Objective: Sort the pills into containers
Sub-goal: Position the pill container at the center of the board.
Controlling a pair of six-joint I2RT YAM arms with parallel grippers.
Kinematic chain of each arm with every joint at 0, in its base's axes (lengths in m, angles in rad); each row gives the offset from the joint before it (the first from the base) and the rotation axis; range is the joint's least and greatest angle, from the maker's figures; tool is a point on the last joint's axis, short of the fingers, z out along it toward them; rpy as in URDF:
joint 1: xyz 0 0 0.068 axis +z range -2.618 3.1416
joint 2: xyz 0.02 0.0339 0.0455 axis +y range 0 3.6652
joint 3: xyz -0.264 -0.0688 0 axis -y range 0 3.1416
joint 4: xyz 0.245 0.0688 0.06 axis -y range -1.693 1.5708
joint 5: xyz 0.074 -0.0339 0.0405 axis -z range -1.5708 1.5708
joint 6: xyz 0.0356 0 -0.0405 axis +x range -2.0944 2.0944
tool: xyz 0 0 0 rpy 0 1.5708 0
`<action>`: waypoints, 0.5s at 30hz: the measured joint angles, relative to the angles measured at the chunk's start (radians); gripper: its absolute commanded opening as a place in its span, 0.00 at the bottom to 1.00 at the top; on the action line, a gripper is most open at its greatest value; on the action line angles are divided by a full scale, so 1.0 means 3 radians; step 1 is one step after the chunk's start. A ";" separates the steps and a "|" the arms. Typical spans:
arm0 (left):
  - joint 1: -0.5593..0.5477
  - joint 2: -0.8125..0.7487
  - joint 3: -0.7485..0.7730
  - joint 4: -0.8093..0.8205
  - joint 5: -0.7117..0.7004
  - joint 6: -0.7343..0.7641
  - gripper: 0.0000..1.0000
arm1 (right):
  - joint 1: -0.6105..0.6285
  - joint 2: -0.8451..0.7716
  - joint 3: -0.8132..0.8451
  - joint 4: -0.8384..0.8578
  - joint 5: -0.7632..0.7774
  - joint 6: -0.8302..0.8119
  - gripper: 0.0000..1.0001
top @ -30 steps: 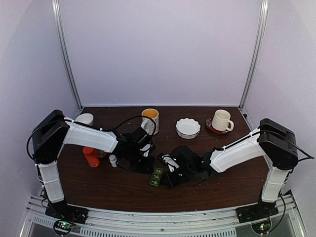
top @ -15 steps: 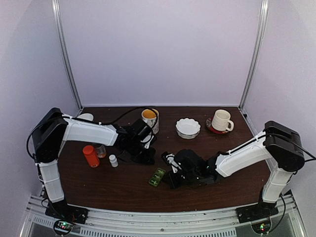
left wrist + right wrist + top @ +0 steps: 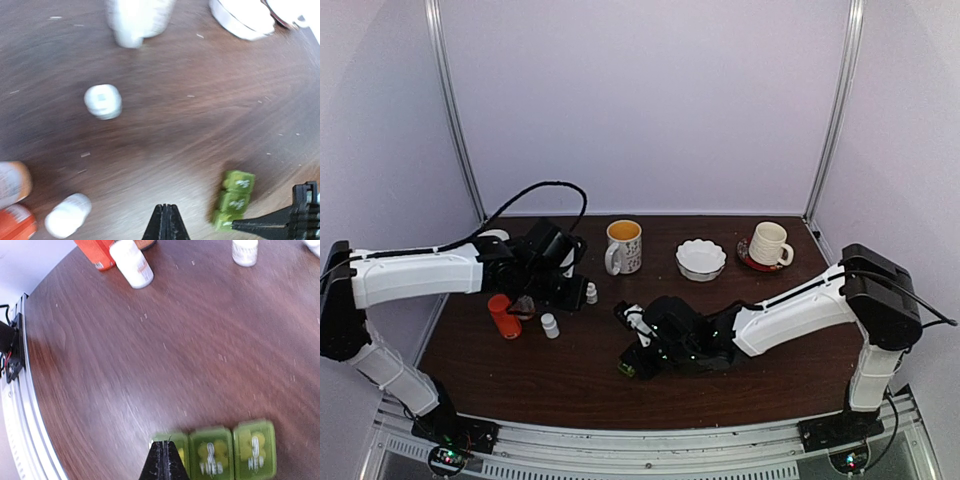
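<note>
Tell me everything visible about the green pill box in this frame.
The pill box is small, flat, translucent green plastic: three square compartments in a row, lids shut, pale markings on each. It lies flat on the brown table, toward its front edge. The right end effector, shut, sits over one end compartment; contact is unclear.

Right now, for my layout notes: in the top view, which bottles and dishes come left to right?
Orange bottle, white bottle, second white bottle, yellow-lined mug, white bowl, cream mug.
</note>
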 measured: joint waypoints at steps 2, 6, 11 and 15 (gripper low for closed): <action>0.0043 -0.0243 -0.0102 -0.0120 -0.0156 -0.0023 0.00 | -0.0001 0.0094 0.0174 -0.0020 0.0031 -0.0029 0.00; 0.0161 -0.0712 -0.0303 -0.0290 -0.0370 -0.0084 0.00 | -0.0003 0.0191 0.0338 -0.0018 0.0067 -0.0075 0.00; 0.0280 -0.1322 -0.0558 -0.0595 -0.0631 -0.0172 0.00 | -0.0010 0.0148 0.0306 -0.0031 0.0067 -0.0126 0.00; 0.0309 -0.1670 -0.0643 -0.0899 -0.0802 -0.0262 0.00 | -0.0010 -0.0053 0.0095 -0.0036 0.0060 -0.0161 0.05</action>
